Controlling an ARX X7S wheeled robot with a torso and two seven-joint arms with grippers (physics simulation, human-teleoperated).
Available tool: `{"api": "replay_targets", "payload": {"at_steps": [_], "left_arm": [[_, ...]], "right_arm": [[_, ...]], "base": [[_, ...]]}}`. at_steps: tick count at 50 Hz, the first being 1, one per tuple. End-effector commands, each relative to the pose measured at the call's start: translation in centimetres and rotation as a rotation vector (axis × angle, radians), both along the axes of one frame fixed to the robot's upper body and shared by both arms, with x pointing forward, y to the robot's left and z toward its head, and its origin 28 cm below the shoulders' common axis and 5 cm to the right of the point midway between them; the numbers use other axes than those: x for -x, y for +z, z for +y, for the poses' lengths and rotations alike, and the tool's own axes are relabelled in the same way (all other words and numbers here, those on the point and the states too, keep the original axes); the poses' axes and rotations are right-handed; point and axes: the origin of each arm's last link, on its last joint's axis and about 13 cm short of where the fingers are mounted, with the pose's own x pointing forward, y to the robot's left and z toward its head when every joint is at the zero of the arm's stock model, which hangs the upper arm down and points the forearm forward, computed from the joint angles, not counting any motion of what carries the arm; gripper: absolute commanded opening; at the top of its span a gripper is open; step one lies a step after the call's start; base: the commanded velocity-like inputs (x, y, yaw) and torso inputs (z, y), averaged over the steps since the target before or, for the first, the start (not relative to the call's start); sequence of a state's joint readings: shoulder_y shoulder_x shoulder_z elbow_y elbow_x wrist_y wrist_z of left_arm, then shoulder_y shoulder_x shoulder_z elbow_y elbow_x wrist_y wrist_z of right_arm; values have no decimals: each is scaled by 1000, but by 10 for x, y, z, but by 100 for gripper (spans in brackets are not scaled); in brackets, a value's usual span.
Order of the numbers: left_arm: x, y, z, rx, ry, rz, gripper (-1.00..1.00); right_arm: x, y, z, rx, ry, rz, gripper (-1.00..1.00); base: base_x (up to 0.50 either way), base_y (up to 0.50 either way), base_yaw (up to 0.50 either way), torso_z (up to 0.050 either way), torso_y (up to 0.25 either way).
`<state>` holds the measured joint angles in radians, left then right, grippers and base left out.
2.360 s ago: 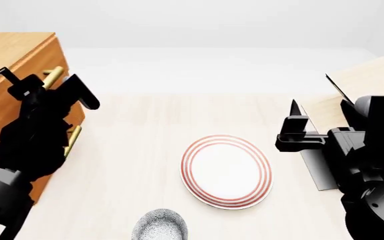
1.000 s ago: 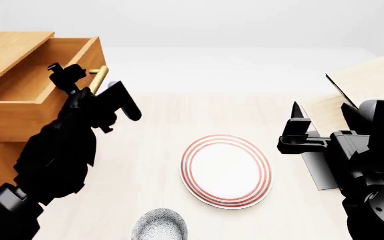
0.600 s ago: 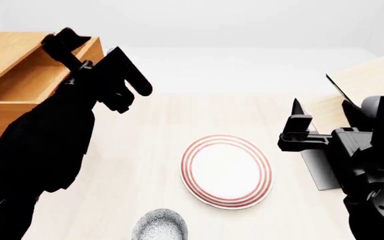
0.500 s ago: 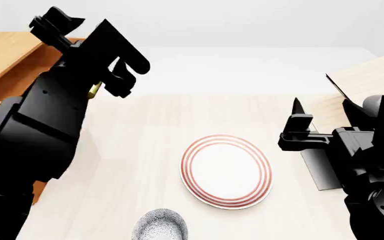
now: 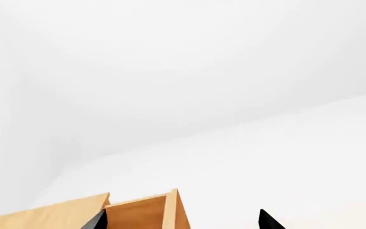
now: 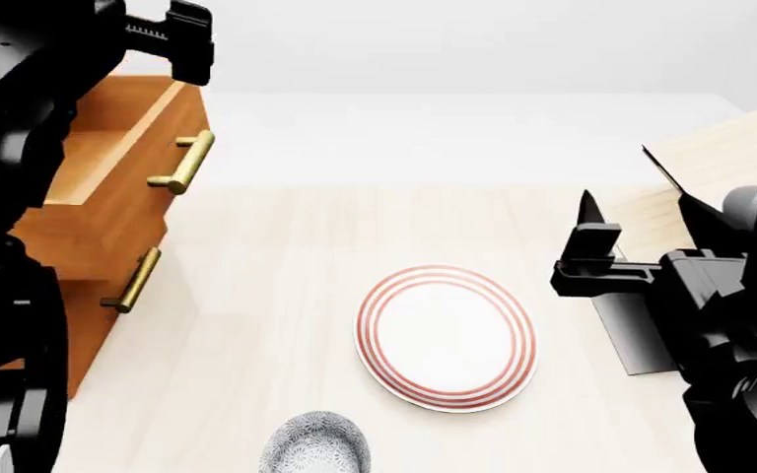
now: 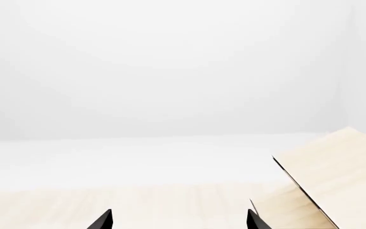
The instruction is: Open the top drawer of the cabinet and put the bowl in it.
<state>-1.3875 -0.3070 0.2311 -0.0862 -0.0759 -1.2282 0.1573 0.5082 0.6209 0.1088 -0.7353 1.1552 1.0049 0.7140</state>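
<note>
Drawer open — the uppermost orange-brown wooden drawer (image 6: 115, 148) of the orange-brown three-drawer chest (image 6: 83, 286) stands pulled out toward the table, its horizontal brass bar handle (image 6: 184, 164) free, nothing gripping it. So, judging by how things lie, the first half of the job looks done. The drawer below sits shut, its own brass handle (image 6: 133, 281) showing underneath.

The left gripper (image 5: 179, 222) is up high, above the chest; only its two dark fingertips (image 5: 269, 222) peek into the left wrist view, set well apart with nothing between them, and a corner of the open drawer box shows beneath. In the head view that arm is a big black mass along the left edge.

Over on the other side, the right gripper (image 7: 177, 220) hovers above the pale wooden tabletop (image 6: 287, 296), fingers spread wide and empty, near the pale tilted-board rack (image 6: 721, 158).

And the prize? The small deep white bowl with fine dark speckled pattern (image 6: 315, 445) sits at the near edge of the table, partly cut off by the frame, just short of the wide flat white plate with red rings (image 6: 447, 337) — apart from it, and well apart from both grippers. Nobody has touched it.

What remains, by my reading: reach down to the bowl, take hold, carry it across to the open drawer and set it inside. The left arm appears closer to the drawer; either could go for the bowl.
</note>
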Motion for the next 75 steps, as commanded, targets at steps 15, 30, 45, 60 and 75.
{"api": "replay_targets", "payload": {"at_steps": [15, 30, 45, 60, 75], "left_arm": [[-14, -50, 19, 31, 86, 225, 100], [-21, -60, 28, 16, 159, 274, 100], [-23, -84, 30, -13, 170, 369, 100], [-21, -97, 25, -6, 115, 434, 100], [-21, -110, 6, 8, -16, 457, 100]], "right_arm": [[-1, -3, 2, 2, 1, 8, 100], [-2, -5, 1, -8, 2, 14, 100], [-4, -7, 2, -11, 5, 21, 100], [-5, -8, 2, -9, 4, 25, 100], [-6, -8, 3, -3, 3, 29, 100]], "base": [[0, 0, 0, 0, 0], [0, 0, 0, 0, 0], [0, 0, 0, 0, 0], [0, 0, 0, 0, 0], [0, 0, 0, 0, 0]]}}
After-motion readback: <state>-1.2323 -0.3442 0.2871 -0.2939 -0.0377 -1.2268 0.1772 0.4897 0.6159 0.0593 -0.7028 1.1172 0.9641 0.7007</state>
